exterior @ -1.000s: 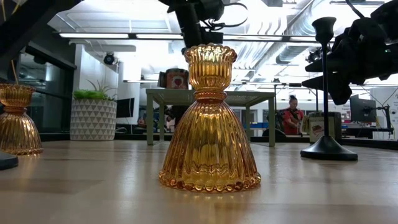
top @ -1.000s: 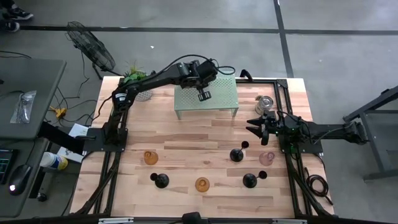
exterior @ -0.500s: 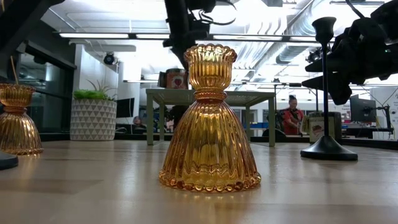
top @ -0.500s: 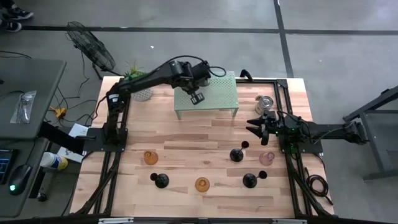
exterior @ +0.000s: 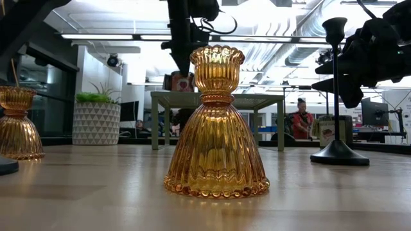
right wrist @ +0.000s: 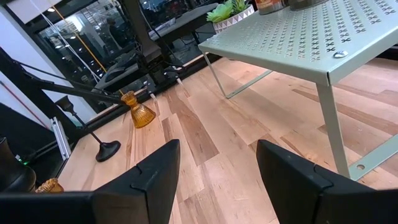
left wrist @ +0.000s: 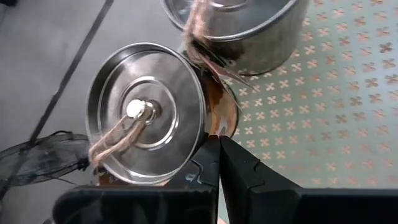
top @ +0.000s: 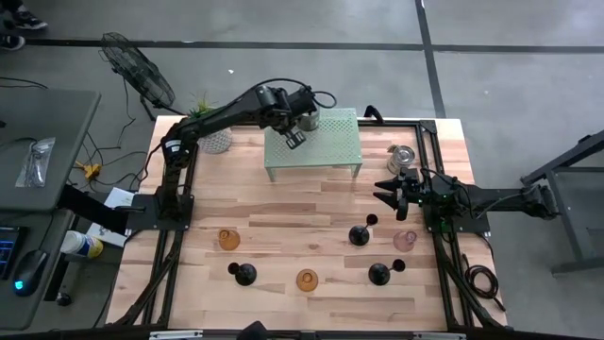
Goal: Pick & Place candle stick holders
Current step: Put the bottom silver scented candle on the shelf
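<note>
The left gripper (top: 294,138) has drawn back across the green perforated shelf (top: 326,151) toward its rear left corner, fingers (left wrist: 233,171) clenched and empty, beside two silver cups (left wrist: 146,112) left standing there. That suggests a placement just finished. The right gripper (top: 394,194) waits with fingers spread above the table (top: 283,227), near a third silver cup (top: 403,157).

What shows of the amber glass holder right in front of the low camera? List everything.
The amber glass holder is ribbed, translucent glass. It has a bell-shaped skirt with a beaded bottom rim, a narrow waist and a scalloped cup on top. It stands upright on the wooden table, near the edge by the low camera. Only the table touches it.
</note>
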